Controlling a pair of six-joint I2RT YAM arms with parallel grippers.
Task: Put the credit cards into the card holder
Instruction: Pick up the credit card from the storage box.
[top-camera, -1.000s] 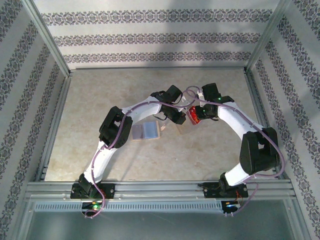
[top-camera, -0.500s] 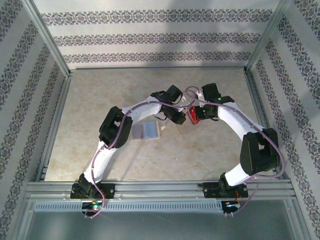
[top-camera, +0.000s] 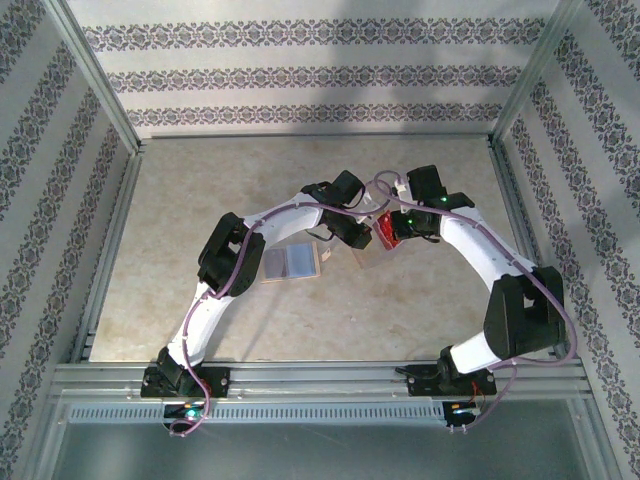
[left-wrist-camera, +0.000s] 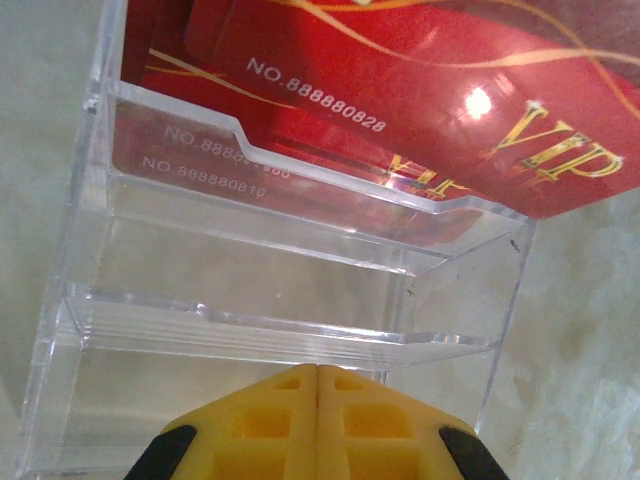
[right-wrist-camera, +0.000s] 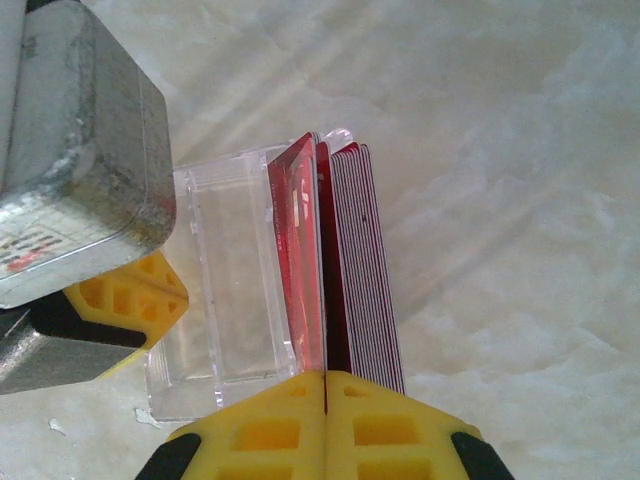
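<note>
Fingers: right gripper (right-wrist-camera: 325, 385) clenched on one red VIP card (right-wrist-camera: 303, 255); left gripper (left-wrist-camera: 318, 378) clenched, clear case (left-wrist-camera: 270, 290) just ahead.

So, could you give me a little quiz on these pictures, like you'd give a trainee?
1. Fill the gap: the left fingers and the right fingers are both ___ (open or shut).
2. True or false: the card holder lies unfolded, its grey-blue pockets showing.
3. The red credit cards stand in: A the card holder; B the clear plastic case; C the left fingers.
Key: 1 shut; 2 true; 3 B.
</note>
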